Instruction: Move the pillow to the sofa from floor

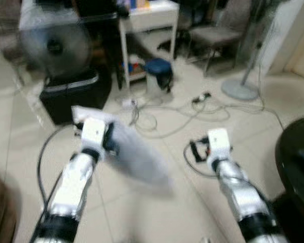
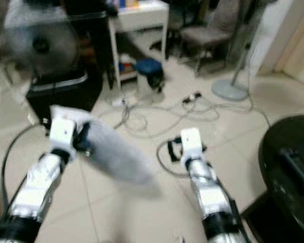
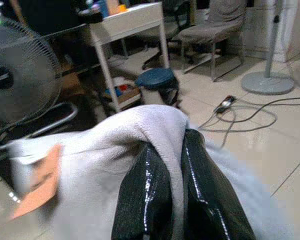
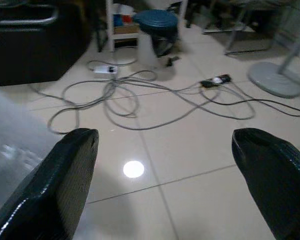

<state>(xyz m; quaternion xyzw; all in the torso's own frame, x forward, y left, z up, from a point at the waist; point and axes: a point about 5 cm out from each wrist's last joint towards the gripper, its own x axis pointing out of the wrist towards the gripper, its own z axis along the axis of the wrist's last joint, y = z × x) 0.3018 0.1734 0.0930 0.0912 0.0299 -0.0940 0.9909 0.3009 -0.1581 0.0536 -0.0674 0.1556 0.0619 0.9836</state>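
A pale grey fluffy pillow [image 1: 134,149] hangs off the floor in front of me, blurred by motion. My left gripper [image 3: 176,165] is shut on a fold of the pillow [image 3: 115,145], and an orange tag [image 3: 40,182] dangles from the fabric. In the head views the left gripper [image 1: 109,137] holds the pillow at its upper left corner. My right gripper [image 4: 165,160] is open with nothing between its fingers, out to the right of the pillow over bare tiles. The right arm [image 1: 218,147] is raised beside it.
A standing fan [image 1: 53,45] and black box [image 1: 73,93] lie ahead on the left. Cables [image 1: 192,114] trail over the tiles near a blue-lidded bin [image 1: 158,73], a white table [image 1: 149,20], a chair [image 1: 218,33] and a fan base [image 1: 239,90]. A dark rounded object [image 1: 296,152] sits at right.
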